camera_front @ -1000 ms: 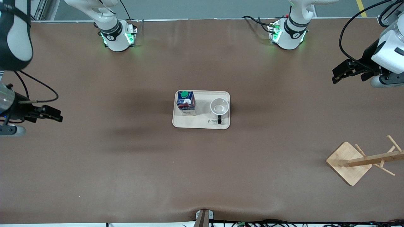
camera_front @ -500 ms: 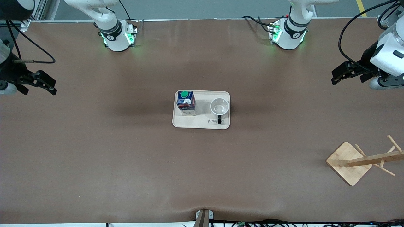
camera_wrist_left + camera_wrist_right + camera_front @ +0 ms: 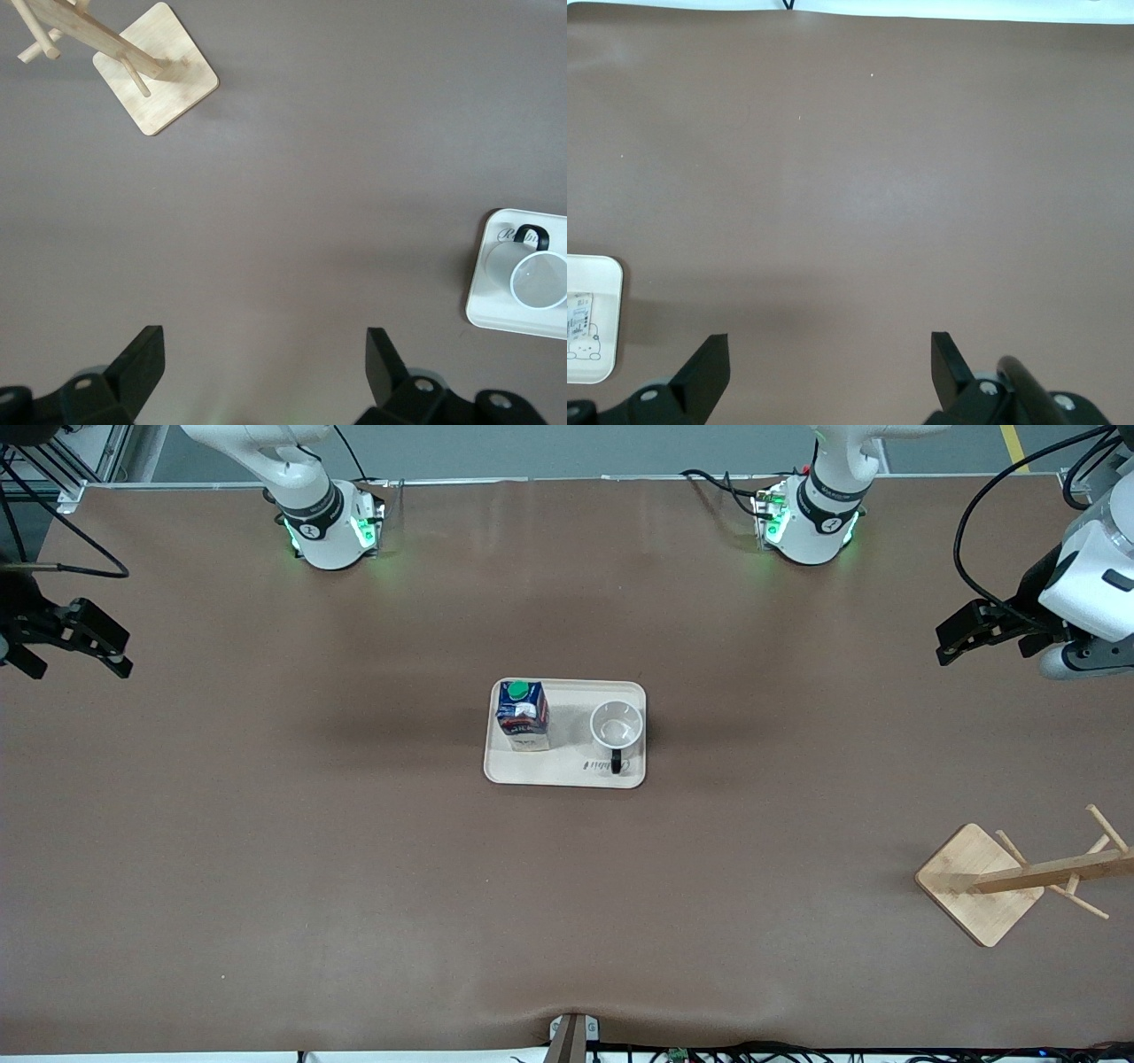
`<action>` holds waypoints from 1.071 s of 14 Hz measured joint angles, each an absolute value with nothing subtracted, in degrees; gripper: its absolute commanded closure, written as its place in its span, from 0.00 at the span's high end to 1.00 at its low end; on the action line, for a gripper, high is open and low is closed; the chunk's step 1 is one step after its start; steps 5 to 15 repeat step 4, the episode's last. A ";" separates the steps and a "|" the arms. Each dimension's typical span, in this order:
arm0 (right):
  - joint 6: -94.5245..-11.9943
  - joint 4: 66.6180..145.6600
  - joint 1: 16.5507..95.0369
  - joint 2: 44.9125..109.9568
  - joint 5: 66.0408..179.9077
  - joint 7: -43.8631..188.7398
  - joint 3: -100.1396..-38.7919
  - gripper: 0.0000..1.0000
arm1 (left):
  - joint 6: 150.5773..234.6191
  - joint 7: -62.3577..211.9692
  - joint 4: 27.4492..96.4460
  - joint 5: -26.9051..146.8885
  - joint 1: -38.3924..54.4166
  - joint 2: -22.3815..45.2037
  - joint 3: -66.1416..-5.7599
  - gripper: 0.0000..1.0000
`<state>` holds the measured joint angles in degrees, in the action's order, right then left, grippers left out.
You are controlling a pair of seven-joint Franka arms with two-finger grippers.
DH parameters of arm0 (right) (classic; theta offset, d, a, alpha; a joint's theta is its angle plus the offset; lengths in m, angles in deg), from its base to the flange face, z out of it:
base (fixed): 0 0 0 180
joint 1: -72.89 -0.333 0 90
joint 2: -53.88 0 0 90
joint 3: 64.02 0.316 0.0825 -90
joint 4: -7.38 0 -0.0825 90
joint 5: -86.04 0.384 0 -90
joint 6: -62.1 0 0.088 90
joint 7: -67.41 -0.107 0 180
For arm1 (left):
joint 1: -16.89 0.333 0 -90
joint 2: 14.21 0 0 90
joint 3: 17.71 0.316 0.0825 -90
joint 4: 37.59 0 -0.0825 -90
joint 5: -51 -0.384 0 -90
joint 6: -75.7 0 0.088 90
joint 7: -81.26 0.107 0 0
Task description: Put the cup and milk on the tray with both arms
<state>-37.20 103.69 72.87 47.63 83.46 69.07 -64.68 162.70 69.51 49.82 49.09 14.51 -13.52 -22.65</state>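
Observation:
The cream tray (image 3: pixel 567 769) lies at the table's middle. The dark blue milk carton (image 3: pixel 522 713) with a green cap stands upright on it, toward the right arm's end. The white cup (image 3: pixel 616 724) stands upright beside it on the tray, its black handle pointing to the front camera. My left gripper (image 3: pixel 943 646) is open and empty, up over the table at the left arm's end. My right gripper (image 3: pixel 122 654) is open and empty over the table's edge at the right arm's end. The left wrist view shows the cup (image 3: pixel 539 279) on the tray (image 3: pixel 485 305) off to one side of my left gripper (image 3: pixel 266 354).
A wooden rack (image 3: pixel 983 881) with pegs stands upright at the left arm's end, nearer to the front camera than the tray; it also shows in the left wrist view (image 3: pixel 155 80). The right wrist view shows my right gripper (image 3: pixel 830 354) over bare brown table and the tray's corner (image 3: pixel 613 301).
My right gripper has swung away from the front camera and out toward the table's end. My left gripper has barely shifted. Milk and cup have not moved.

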 measured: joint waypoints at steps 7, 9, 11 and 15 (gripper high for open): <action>-35.61 103.04 73.28 47.64 83.46 69.32 -64.70 1.00 | 162.70 69.51 49.82 49.08 14.52 -13.05 -22.65 1.00; -35.61 103.04 73.28 47.64 83.46 69.32 -64.70 1.00 | 162.70 69.51 49.82 49.08 14.52 -13.05 -22.65 1.00; -35.61 103.04 73.28 47.64 83.46 69.32 -64.70 1.00 | 162.70 69.51 49.82 49.08 14.52 -13.05 -22.65 1.00; -35.61 103.04 73.28 47.64 83.46 69.32 -64.70 1.00 | 162.70 69.51 49.82 49.08 14.52 -13.05 -22.65 1.00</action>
